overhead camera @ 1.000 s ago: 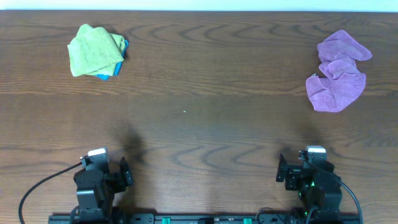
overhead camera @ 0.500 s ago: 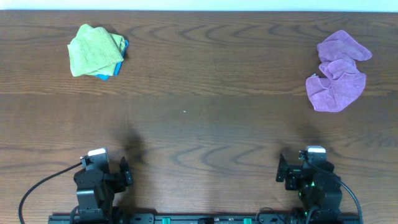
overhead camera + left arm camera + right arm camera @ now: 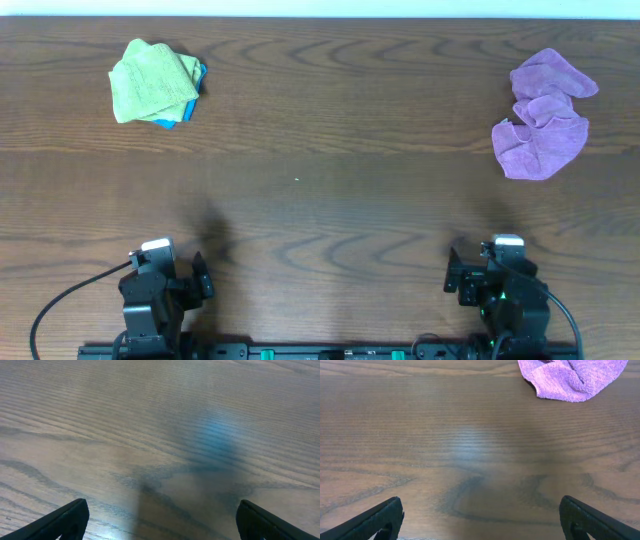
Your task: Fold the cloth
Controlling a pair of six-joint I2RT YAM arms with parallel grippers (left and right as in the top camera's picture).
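1. Across the whole view: dark brown wood-grain surface [image 3: 320,200].
2. At its far right, well apart from both arms: crumpled lilac-purple microfibre cloth [image 3: 543,115], lying in a loose heap, not folded.
3. At far left: bunched lime-green cloth [image 3: 152,80].
4. Near edge: left gripper [image 3: 165,527] and right gripper [image 3: 482,527], both released, fingertips wide apart, grasping nothing.

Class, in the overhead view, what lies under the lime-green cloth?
Under the lime-green cloth a strip of blue cloth shows along its right and lower edges; the rest is covered.
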